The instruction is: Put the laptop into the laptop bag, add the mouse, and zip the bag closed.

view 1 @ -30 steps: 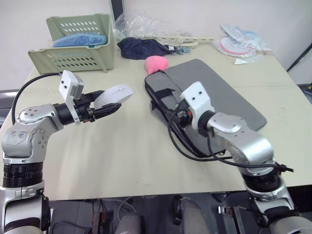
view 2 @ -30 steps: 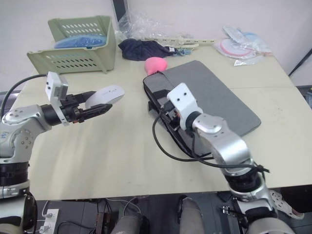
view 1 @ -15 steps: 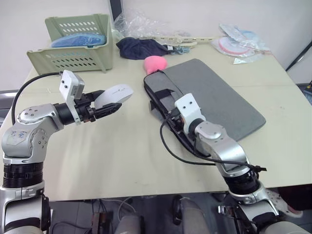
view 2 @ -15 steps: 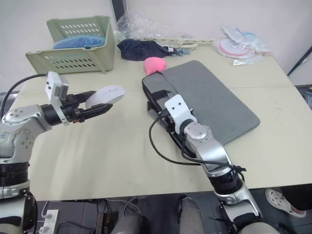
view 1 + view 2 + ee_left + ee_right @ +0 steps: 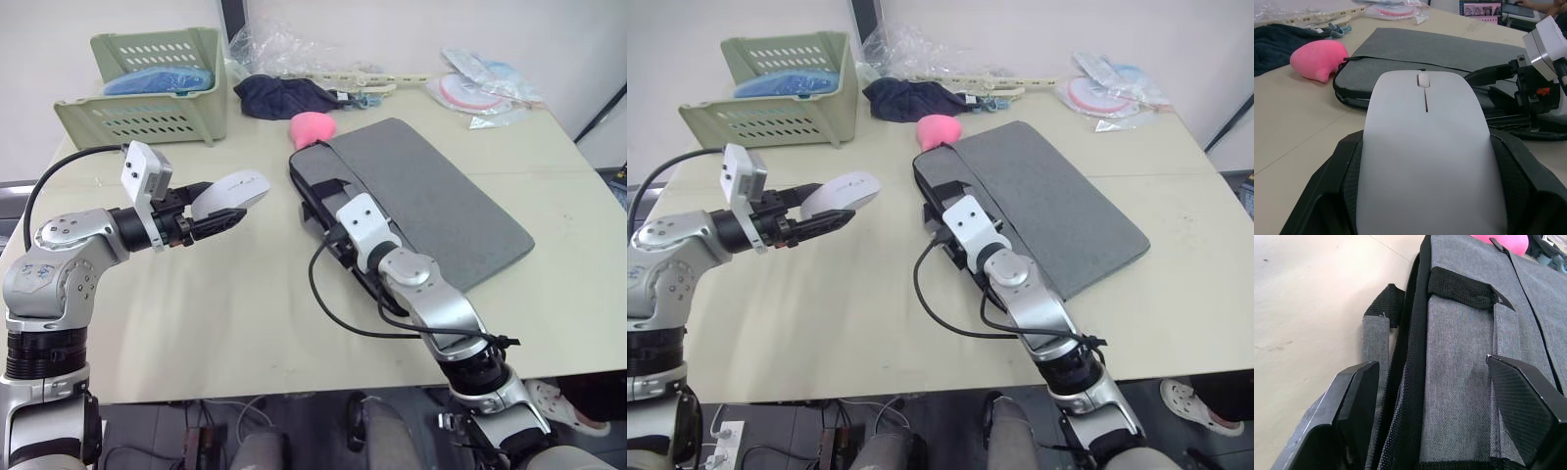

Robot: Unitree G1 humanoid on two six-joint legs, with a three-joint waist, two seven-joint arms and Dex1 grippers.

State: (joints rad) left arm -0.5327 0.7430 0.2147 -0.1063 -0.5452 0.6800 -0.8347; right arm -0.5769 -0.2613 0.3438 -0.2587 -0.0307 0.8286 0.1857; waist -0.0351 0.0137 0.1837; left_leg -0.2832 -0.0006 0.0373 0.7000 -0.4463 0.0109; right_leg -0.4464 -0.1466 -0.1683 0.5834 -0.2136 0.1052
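Now my left claw [image 5: 223, 208] pinches the small white oval mouse [image 5: 228, 190] above the beige worktop [image 5: 245, 313], well apart from the flat grey fabric laptop bag [image 5: 431, 196]. My right claw [image 5: 1449, 416] is spread wide over the bag's zipper edge, near its strap handles.

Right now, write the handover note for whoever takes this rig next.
Left gripper: shut on the mouse, held above the table, left of the bag.
Right gripper: open, fingers astride the near edge of the bag, by its handles.
Bag: flat on the table, pink lump at its far corner.
Laptop: not seen lying out; presumably already in the bag, but I cannot confirm.
Done: mouse picked up.
Left: open the bag edge, drop the mouse in, zip shut.
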